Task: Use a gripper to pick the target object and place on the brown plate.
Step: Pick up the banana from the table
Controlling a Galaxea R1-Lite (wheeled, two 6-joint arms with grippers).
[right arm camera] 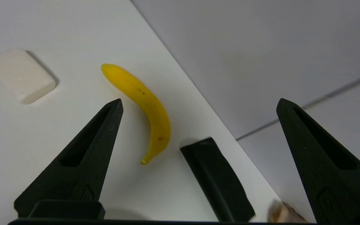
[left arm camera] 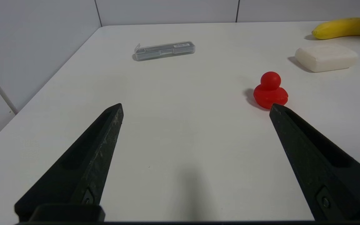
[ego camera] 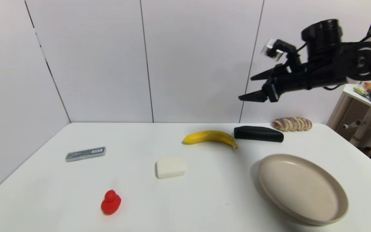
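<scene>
1. Both jaws of the right gripper (ego camera: 254, 87) are spread wide and hold nothing; it hangs high in the air at about two o'clock from the table's middle, pointing toward the wall side.
2. From the right wrist view, the banana (right arm camera: 145, 106) lies flat on the white table (ego camera: 204, 199) below and ahead of the open jaws, nearer one finger than the other, not yet between them.
3. On the table the banana (ego camera: 209, 136) sits at roughly one o'clock from centre, its stem end just beside a black case (ego camera: 258, 134) at its three o'clock; whether they touch I cannot tell.
4. At the banana's five o'clock, near the right front edge, the plate (ego camera: 302, 188) sits bare.
5. Also about: a white block (ego camera: 170, 167), a red duck (ego camera: 110, 202), a clear pen box (ego camera: 85, 154) and a ridged shell-like thing (ego camera: 292, 124) by the wall.
6. The left gripper (left arm camera: 195, 109) is parked low over the table's left front, jaws wide apart and empty.
7. My reading: this is the approach step, nothing grasped yet.
8. The next move calls for coming down over the banana's middle, jaws straddling its width, clear of the case.
</scene>
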